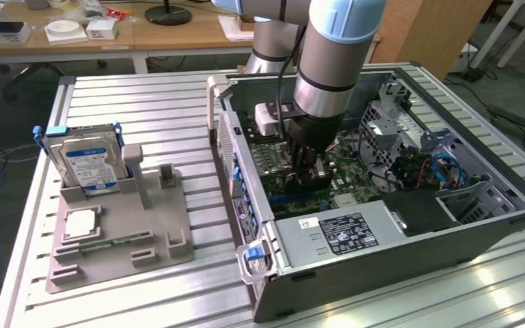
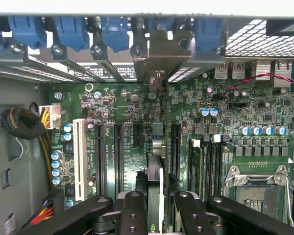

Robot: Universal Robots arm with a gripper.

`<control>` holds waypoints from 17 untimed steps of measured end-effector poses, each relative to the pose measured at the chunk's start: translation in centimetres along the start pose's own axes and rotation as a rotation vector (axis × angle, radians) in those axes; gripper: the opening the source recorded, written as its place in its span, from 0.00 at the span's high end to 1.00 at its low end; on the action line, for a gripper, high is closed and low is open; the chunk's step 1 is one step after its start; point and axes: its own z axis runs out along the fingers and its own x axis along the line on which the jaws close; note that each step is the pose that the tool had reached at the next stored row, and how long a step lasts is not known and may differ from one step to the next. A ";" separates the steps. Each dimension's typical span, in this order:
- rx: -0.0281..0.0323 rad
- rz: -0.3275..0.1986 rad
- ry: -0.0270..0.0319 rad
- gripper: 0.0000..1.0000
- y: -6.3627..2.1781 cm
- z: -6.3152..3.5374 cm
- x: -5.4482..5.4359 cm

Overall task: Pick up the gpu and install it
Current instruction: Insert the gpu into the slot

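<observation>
1. The arm stands near upright, reaching straight down into the open computer case, wrist over the motherboard.
2. The gripper is partly closed, its fingers pinching the gpu edge-on, held upright low over the board's expansion slots.
3. Whether the card is seated in a slot I cannot tell; its lower edge is hidden.
4. Outside the case, a hard drive stands in a grey fixture.

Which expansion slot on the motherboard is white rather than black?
The long slot at the end of the row nearest the bundled cables; the other slots beside it are black.
</observation>
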 end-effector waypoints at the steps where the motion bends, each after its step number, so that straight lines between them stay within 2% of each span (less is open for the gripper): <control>1: 0.0000 0.000 0.0000 0.74 -0.01 0.00 0.0; 10: 0.0011 0.000 -0.0001 0.74 -0.02 0.03 0.0; 17: 0.0012 0.000 0.0000 0.74 0.09 0.45 0.0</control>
